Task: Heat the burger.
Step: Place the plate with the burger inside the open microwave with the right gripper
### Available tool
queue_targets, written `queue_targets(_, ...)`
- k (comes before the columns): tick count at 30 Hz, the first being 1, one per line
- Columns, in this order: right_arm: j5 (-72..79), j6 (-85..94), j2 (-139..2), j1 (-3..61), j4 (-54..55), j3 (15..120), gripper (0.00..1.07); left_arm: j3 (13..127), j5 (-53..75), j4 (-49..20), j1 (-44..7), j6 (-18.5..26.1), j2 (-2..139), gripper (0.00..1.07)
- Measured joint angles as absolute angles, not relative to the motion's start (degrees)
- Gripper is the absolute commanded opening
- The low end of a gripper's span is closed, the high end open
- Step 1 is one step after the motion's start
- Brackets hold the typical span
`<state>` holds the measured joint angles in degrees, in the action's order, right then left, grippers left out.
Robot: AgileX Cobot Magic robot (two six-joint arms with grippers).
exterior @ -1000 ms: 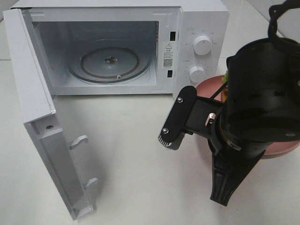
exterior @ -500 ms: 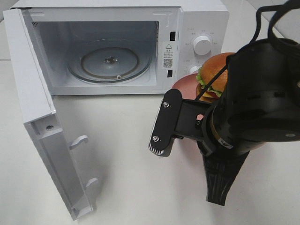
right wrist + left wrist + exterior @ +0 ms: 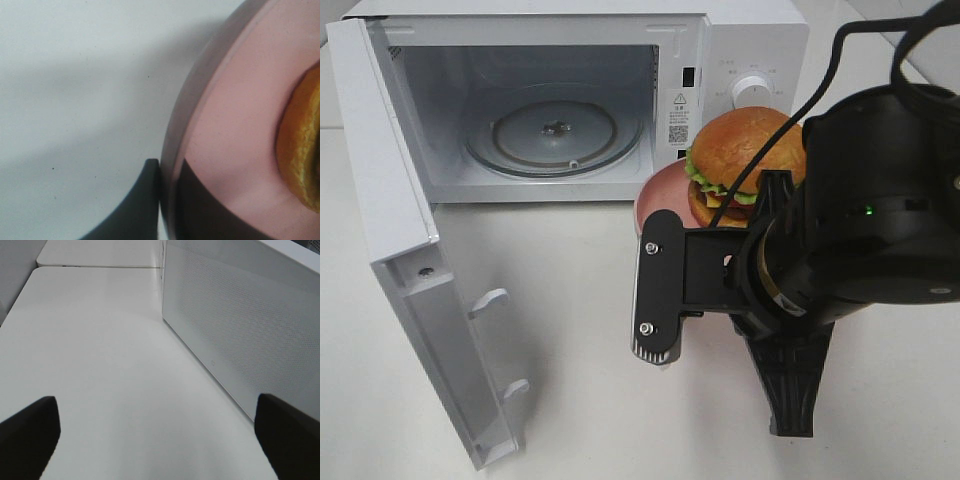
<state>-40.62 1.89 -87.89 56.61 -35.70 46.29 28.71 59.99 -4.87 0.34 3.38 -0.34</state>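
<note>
The burger (image 3: 745,158), with a golden-brown bun and green lettuce, sits on a pink plate (image 3: 656,196) in front of the microwave's control panel. In the right wrist view, my right gripper (image 3: 167,205) is shut on the plate's rim (image 3: 220,125), one finger above and one below, with the bun's edge (image 3: 300,150) beside it. My right arm (image 3: 860,240) hides most of the plate from above. My left gripper (image 3: 160,450) is open and empty over the bare table. It does not show in the exterior high view.
The white microwave (image 3: 750,40) stands at the back with its door (image 3: 410,260) swung open to the left. Its glass turntable (image 3: 555,130) is bare. Two knobs, one of them (image 3: 752,88), are on its right panel. The left wrist view shows a white perforated wall (image 3: 240,325).
My right arm has carried the plate with the burger leftward, from beside the microwave's right end to in front of its control panel. The burger has come out from behind the arm.
</note>
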Motion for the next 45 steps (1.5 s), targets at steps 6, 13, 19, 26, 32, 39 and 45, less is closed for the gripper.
queue_targets(6,-37.13,8.94,-87.89,56.61,-36.15,46.29,0.01,28.71,59.99,-4.87,0.34,3.38,-0.34,0.98)
queue_targets(13,-34.89,13.64,-87.89,56.61,-36.33,46.24,0.01,28.71,59.99,-4.87,0.34,3.38,-0.34,0.98)
queue_targets(19,-32.66,17.76,-87.89,56.61,-36.55,46.24,0.0,28.71,59.99,-4.87,0.34,3.38,-0.34,0.98)
queue_targets(26,-29.34,20.34,-87.89,56.61,-36.67,46.18,0.0,28.71,59.99,-4.87,0.34,3.38,-0.34,0.98)
queue_targets(32,-26.07,24.01,-87.89,56.38,-36.61,46.12,0.0,28.71,59.99,-4.87,0.34,3.38,-0.34,0.98)
queue_targets(39,-22.98,30.77,-87.89,53.57,-33.8,46.12,0.0,28.71,59.99,-4.87,0.34,3.38,-0.34,0.98)
queue_targets(45,-21.03,42.0,-87.89,50.42,-26.3,46.12,0.0,28.71,59.99,-4.87,0.34,3.38,-0.34,0.98)
